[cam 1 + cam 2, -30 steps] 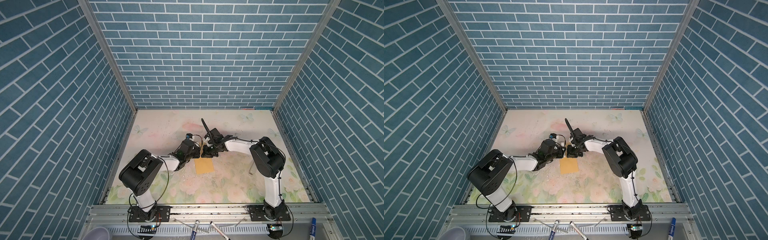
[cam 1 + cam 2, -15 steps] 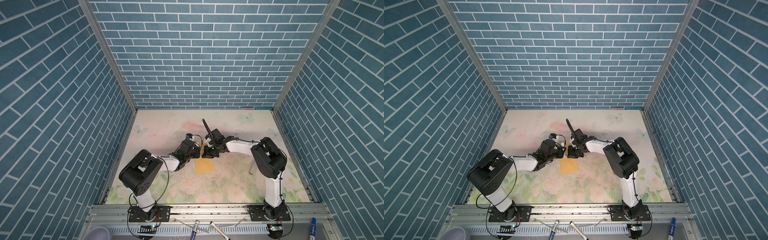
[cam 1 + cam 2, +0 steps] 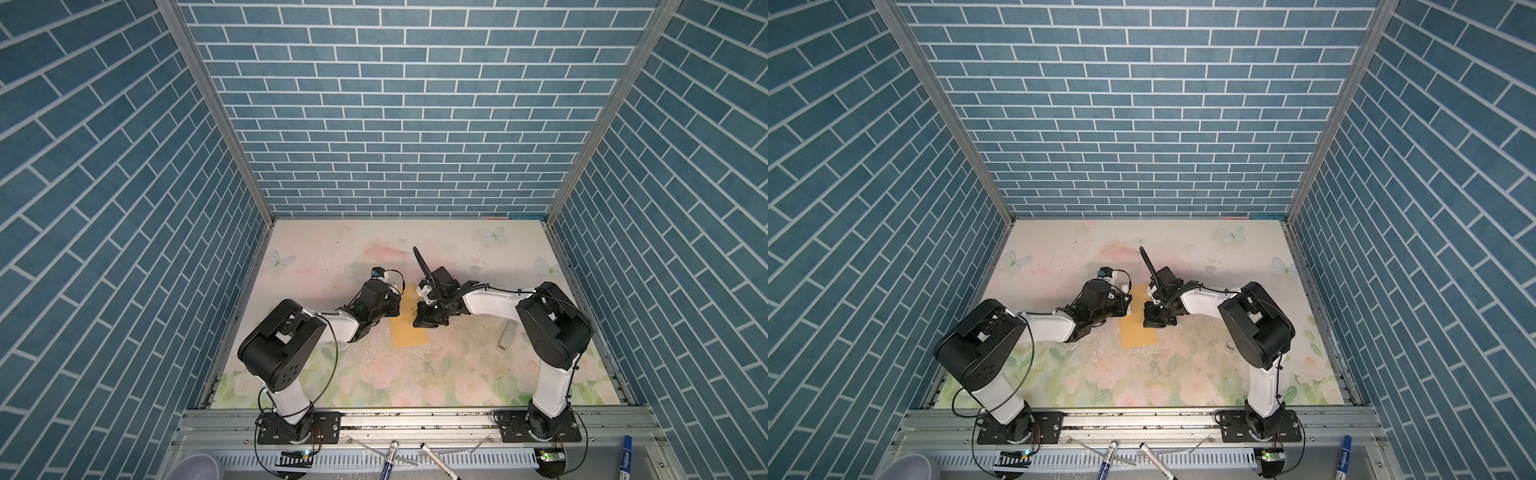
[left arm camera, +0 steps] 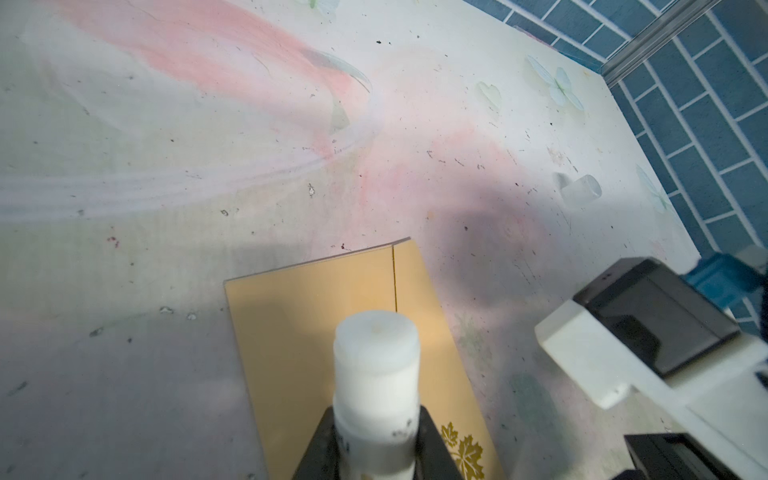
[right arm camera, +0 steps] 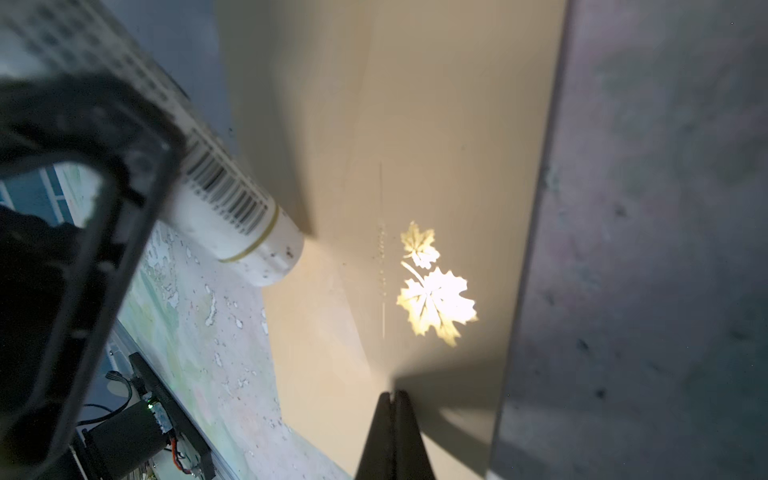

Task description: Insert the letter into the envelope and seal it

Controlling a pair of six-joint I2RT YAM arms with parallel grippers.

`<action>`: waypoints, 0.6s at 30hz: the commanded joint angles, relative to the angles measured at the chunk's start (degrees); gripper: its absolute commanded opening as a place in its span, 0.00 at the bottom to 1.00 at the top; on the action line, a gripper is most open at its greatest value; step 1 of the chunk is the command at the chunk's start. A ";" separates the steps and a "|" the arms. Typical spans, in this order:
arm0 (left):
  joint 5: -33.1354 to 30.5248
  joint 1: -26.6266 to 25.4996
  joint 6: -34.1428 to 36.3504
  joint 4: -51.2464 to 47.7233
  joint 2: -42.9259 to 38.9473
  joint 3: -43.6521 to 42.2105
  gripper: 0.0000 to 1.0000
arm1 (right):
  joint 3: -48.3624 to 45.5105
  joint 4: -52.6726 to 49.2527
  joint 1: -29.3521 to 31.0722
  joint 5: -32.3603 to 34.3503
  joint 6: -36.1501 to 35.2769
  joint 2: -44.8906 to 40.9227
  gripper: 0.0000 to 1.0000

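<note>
Envelope [image 3: 409,347] and both grippers are in the middle of the floral table [image 3: 374,376]; before them, nearest to you, some markers [image 3: 388,457] lie by the metal front rail [image 3: 415,424]. The envelope is golden-tan and lies flat, its long side running away from you, and in both top views its near half is bare. A small gray piece [image 3: 505,334] lies on the table well to the right of it, close to the right arm's elbow.

A little farther, the two grippers come to the envelope from both sides. Your left gripper [image 4: 376,417] is pinching a white glue stick [image 4: 376,357]: the black fingers [image 4: 432,440] hold its body, and the stick reaches out over the envelope. In the right wrist view its rounded end is at the envelope's edge, but you cannot tell if it touches the paper. Your right gripper [image 5: 392,397] has its fingers pressed together with nothing between them; the tips are down at the envelope, near the gold maple-leaf emblem [image 5: 436,291], and their shadow meets them there.

Beyond the grippers, the far end of the envelope lies flat and shows one straight seam line [image 4: 393,274]. Farther still, a small translucent cap [image 4: 582,192] lies on its side on the table, well apart from the envelope. At the very back stands the blue brick wall [image 3: 395,124].
</note>
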 commanded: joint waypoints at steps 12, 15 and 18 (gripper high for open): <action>-1.16 -0.07 0.71 -4.17 0.48 -1.45 0.00 | 12.68 -5.16 -1.21 2.50 -1.82 9.69 0.00; -1.25 -0.07 0.76 -4.15 0.34 -1.45 0.00 | 14.58 -5.52 -1.48 2.05 -1.90 11.06 0.00; -1.34 -0.07 0.72 -4.08 0.37 -1.54 0.00 | 15.17 -5.90 -1.57 1.96 -2.23 11.35 0.00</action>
